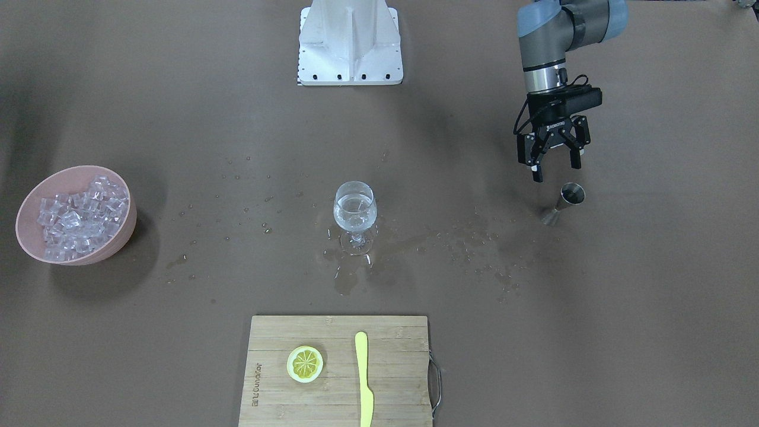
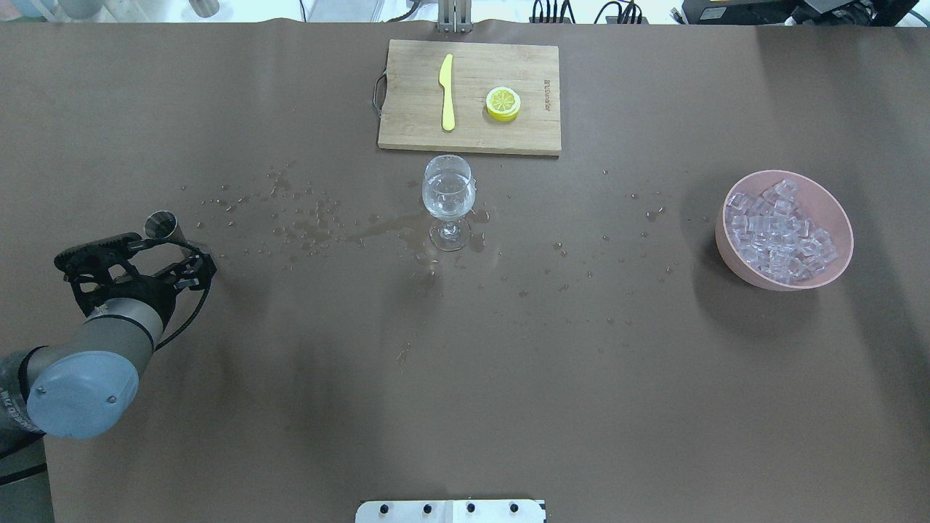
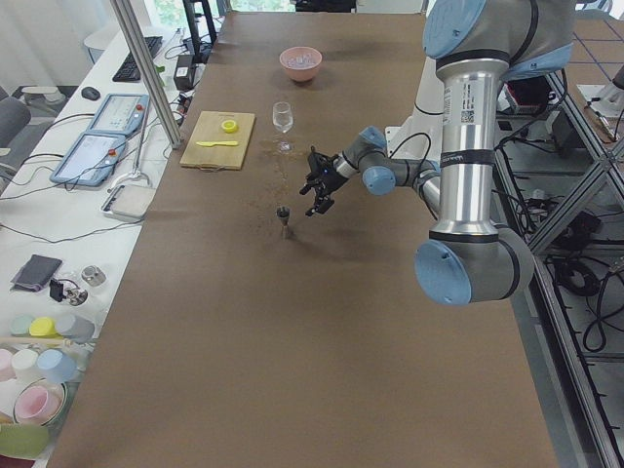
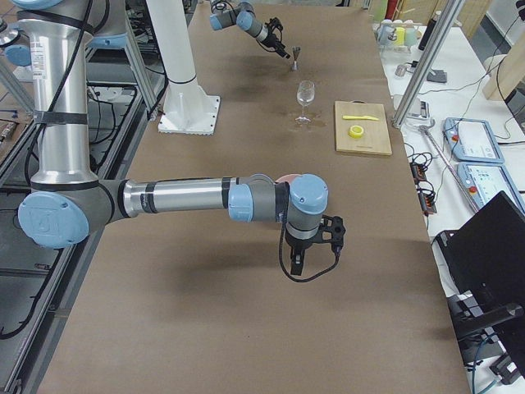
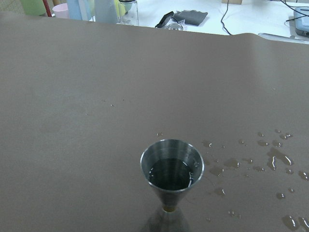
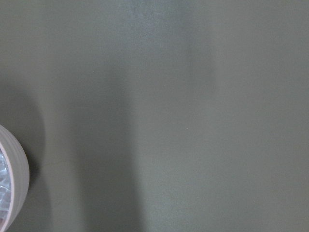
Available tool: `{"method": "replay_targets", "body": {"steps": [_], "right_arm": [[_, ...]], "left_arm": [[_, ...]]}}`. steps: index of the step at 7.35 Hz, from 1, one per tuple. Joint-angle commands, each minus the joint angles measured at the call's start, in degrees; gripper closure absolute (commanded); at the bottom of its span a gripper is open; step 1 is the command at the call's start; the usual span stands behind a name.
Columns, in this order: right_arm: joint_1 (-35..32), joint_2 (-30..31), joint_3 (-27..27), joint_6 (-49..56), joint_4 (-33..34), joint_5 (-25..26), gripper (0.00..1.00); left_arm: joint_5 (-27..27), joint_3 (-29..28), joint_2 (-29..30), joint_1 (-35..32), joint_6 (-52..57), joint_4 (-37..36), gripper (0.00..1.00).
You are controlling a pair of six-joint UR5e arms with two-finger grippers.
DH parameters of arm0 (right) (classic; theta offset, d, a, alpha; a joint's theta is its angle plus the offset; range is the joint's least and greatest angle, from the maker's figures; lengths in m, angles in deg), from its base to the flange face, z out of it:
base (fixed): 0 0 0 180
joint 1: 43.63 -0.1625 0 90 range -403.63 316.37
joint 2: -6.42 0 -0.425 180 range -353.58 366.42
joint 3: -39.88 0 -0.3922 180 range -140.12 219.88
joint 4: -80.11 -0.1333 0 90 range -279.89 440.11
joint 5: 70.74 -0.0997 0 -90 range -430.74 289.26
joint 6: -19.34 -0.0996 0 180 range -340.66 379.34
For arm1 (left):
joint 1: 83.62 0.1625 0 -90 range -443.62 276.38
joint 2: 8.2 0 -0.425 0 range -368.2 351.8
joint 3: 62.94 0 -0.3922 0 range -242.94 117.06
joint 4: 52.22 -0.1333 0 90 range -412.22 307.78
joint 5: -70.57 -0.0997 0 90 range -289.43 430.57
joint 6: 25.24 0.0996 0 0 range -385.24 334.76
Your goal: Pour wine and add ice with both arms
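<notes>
Left hand (image 1: 556,169) hangs near the jigger (image 1: 563,203) on the robot's side of it, spread wide, holding nothing and not touching it. The jigger's upright with a little clear liquid in the bottom. The wine (image 1: 354,220) is in the glass (image 1: 355,204) mid-table (image 1: 593,332), with drops and puddles around. Ice (image 1: 80,216) is heaped in the pink bowl (image 1: 120,242), well off to the robot's right. Right hand (image 4: 308,250) hovers by that bowl; it's spread wide.

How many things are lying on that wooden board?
2: a yellow knife along the middle of the wooden board, and a lemon slice beside it, not touching. Nothing looks hidden.
</notes>
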Motion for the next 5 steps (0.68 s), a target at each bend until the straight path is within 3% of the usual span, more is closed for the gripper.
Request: {"method": "replay_targets", "body": {"steps": [1, 5], "right_arm": [[0.0, 0.0, -0.3, 0.0, 0.0, 0.0, 0.0], [0.0, -0.5, -0.3, 0.0, 0.0, 0.1, 0.0]], "left_arm": [[-4.5, -3.4, 2.6, 0.9, -0.5, -0.4, 0.03], [-10.3, -9.9, 5.1, 1.4, -2.0, -0.5, 0.03]]}}
